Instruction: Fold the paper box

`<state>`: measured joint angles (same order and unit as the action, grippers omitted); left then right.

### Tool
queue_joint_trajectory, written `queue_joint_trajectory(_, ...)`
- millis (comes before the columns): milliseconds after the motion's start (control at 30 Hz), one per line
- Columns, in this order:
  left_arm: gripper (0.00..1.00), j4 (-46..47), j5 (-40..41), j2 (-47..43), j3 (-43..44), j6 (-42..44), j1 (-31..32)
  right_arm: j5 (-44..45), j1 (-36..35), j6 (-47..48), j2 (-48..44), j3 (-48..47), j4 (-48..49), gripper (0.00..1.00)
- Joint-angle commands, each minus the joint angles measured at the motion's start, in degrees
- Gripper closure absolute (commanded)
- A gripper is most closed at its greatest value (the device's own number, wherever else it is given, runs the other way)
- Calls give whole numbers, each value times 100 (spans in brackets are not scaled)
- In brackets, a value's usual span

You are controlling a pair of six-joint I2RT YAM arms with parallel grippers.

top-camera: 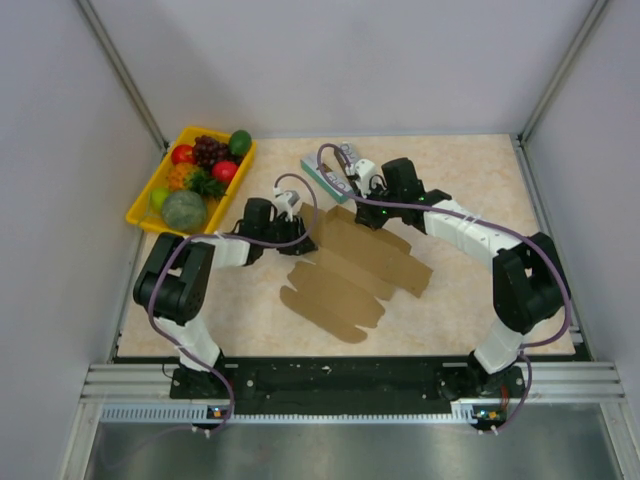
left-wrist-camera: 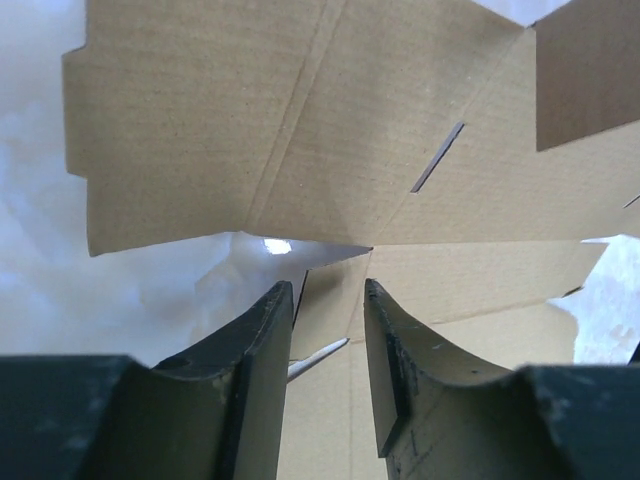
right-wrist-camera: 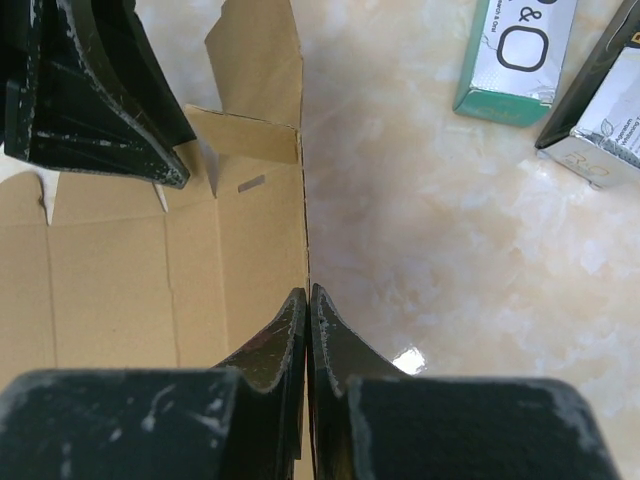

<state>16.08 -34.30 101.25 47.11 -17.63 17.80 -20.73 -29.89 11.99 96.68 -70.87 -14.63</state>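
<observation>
**Two robot arms at the far edge of a flat cardboard sheet**

The paper box (top-camera: pixel 355 270) lies unfolded at the middle of the table (top-camera: pixel 480 180), a flat brown die-cut sheet with creased panels, slots and scalloped tabs. Both arms bend at the elbow and reach inward, and their grippers stand apart near the sheet's far edge.

The left gripper (left-wrist-camera: pixel 325 295) points down at the sheet's far left corner. Its dark, curved fingers (left-wrist-camera: pixel 265 340) stand apart, with a flap edge showing in the gap between them.

The right gripper (right-wrist-camera: pixel 308 295) comes in from the right. Its scuffed black fingers are pressed together, clamped on the thin far edge of a panel of the sheet.

The cardboard is matt, finely ribbed and unprinted. The tabletop is glossy, pale and marbled.

Just beyond the right gripper lie a printed teal box (right-wrist-camera: pixel 510 60) and a brown-white box (right-wrist-camera: pixel 600 120). A yellow tray (top-camera: pixel 140 210) of fruit sits at the far left.
</observation>
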Motion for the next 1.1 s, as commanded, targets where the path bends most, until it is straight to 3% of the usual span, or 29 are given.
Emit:
queue_joint_trajectory(0, 63, 352, 571, -430, -246, 119, 329, -124, -79, 14, -53, -137, 154, 100)
queue_joint_trajectory(100, 74, 422, 986, -553, -369, 84, 566, -115, -87, -30, -80, -120, 145, 100)
queue_joint_trajectory(233, 81, 721, 2109, -800, -711, -47, 944, 95, -201, -39, -185, 12, 215, 100)
queue_joint_trajectory(467, 98, 1064, 3350, -1133, -932, -276, 1445, 1200, -579, -92, -615, 775, 1013, 100)
queue_joint_trajectory(533, 99, 1204, 3569, -1195, -976, -285, 1550, 1596, -755, -65, -808, 1004, 1260, 100)
queue_joint_trajectory(767, 100, 1582, 2992, -1248, -1177, -513, 1568, 2301, -1168, 102, -1459, 2286, 2622, 100)
queue_joint_trajectory(1067, 98, 2250, 2710, -1213, -1793, -926, 1568, 3900, -2168, 848, -1627, 2929, 3572, 100)
